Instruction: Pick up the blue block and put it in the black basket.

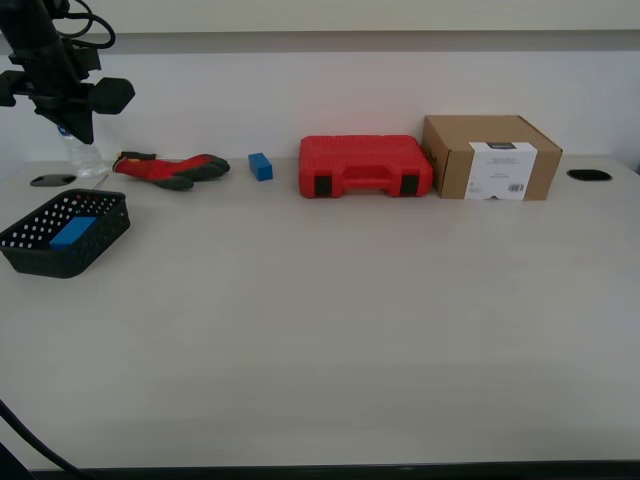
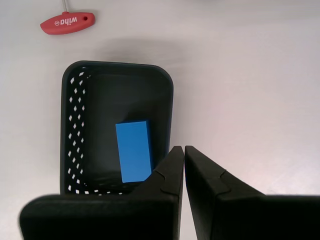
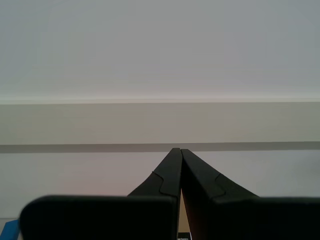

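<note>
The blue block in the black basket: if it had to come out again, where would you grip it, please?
I would probably come straight down from above and close across the two long sides of the blue block. It lies flat on the floor of the black basket, and the mesh walls block any approach from the side. The long side nearest one wall leaves only a narrow gap for a finger.

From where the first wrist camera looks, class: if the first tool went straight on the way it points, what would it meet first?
My first tool, shut and empty, points down at the black basket's rim. It would probably meet that rim or the table just beside it; depth is unclear.
</note>
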